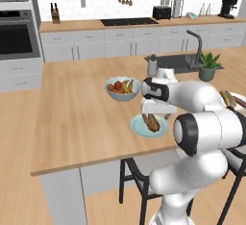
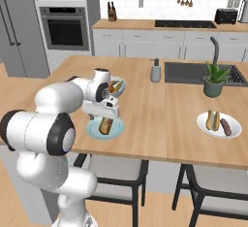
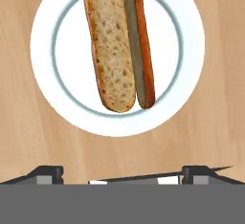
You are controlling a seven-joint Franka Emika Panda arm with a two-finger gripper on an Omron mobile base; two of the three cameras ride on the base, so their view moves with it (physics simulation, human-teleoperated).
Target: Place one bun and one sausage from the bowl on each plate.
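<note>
My gripper hangs open just above the pale blue plate, with nothing between its fingers. On that plate a bun and a sausage lie side by side, touching. From the base views the gripper points down over the same plate near the counter's front edge. The white plate sits far to the right and holds a bun and a sausage. The bowl is in view.
A pale grey fruit bowl stands just behind the blue plate. Farther back are a soap dispenser, a sink and a potted plant. Stools stand under the counter's front edge.
</note>
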